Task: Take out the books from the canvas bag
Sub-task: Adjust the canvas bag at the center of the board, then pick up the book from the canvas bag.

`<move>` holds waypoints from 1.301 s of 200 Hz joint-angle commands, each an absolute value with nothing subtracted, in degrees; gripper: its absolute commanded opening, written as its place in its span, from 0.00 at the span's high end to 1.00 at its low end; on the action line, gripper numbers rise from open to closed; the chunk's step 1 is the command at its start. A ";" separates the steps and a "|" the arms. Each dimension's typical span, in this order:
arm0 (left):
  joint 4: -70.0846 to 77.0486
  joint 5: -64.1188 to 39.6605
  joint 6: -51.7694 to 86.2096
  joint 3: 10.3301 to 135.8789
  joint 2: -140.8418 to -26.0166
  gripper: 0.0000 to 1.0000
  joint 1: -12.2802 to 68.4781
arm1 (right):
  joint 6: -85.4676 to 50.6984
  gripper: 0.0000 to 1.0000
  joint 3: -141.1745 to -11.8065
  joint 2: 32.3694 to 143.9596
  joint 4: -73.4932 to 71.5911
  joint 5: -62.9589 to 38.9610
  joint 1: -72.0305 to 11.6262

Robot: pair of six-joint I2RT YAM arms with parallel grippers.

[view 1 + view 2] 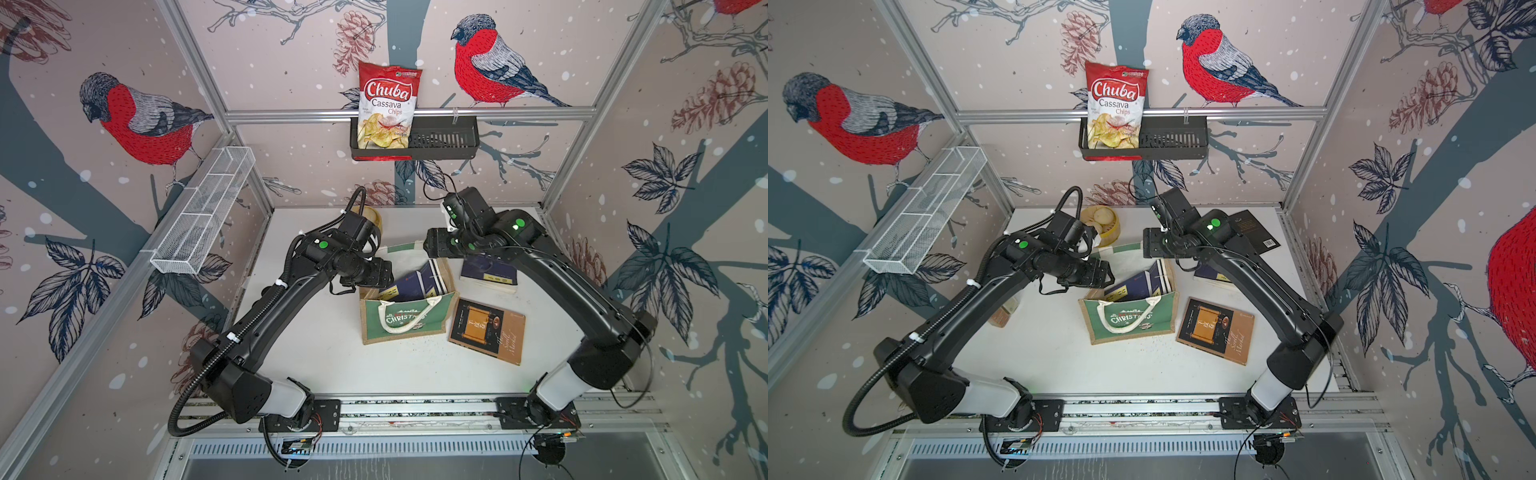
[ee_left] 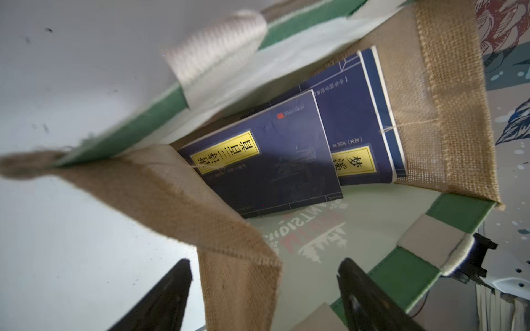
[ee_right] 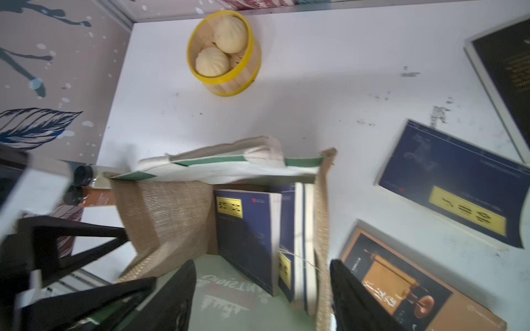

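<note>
Canvas bag (image 1: 405,322): stands upright near the middle of the surface, mouth open, green panel toward the front edge, one white rope handle (image 1: 405,326) draped down that panel.

Inside, leaning toward the bag's right wall: three navy books (image 2: 263,163), yellow title labels showing on the front two.

Outside, flat on the surface: brown-black book with the orange scroll (image 1: 486,330) just beside the bag on the right-edge side; a fourth navy book (image 3: 450,189) farther back, partly under the right arm; black book with a barcode (image 1: 1254,230) near the back right corner.

Left hand (image 2: 263,260): hovers at the bag's left rim, fingers spread, jute side wall between them, pinching nothing.

Right hand (image 3: 262,263): hovers over the bag's back right part, fingers spread too, pinching nothing.

Bamboo steamer with buns (image 3: 223,54): sits near the back edge.

Red chips bag (image 1: 388,108): stands in a black basket (image 1: 444,141) on the back wall.
</note>
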State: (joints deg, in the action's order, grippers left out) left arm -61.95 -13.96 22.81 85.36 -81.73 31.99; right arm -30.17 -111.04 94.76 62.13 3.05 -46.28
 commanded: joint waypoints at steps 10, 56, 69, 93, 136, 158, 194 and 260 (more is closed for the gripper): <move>-61.14 -18.48 22.83 81.52 -80.02 0.28 31.97 | -27.52 0.34 -113.99 100.32 65.00 -6.75 -47.77; -59.79 -20.22 22.99 76.10 -76.34 0.40 32.77 | -28.34 0.40 -102.21 101.19 62.22 -13.45 -47.90; -58.79 -19.91 23.36 73.92 -74.99 0.41 33.44 | -28.87 0.42 -97.69 99.89 60.74 -13.23 -47.73; -58.23 -19.65 24.17 70.70 -72.62 0.42 34.89 | -29.44 0.45 -91.41 97.80 59.11 -12.94 -47.11; -58.60 -17.53 22.32 66.14 -69.79 0.43 36.82 | -30.00 0.37 -87.90 97.80 56.85 -10.69 -46.92; -58.12 -16.13 20.94 64.81 -69.32 0.43 37.11 | -30.91 0.34 -88.63 98.87 56.21 -8.88 -46.85; -55.85 -15.55 20.19 63.25 -69.49 0.43 37.29 | -32.27 0.26 -89.19 101.02 53.70 -7.56 -46.76; -53.31 -16.06 18.37 62.15 -69.79 0.43 37.27 | -33.22 0.24 -88.57 104.64 45.96 -11.74 -46.82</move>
State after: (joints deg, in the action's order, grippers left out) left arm -53.82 -16.49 20.25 62.46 -69.69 37.30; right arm -32.12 -89.01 104.31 50.19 -9.69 -46.85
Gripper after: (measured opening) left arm 0.568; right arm 0.759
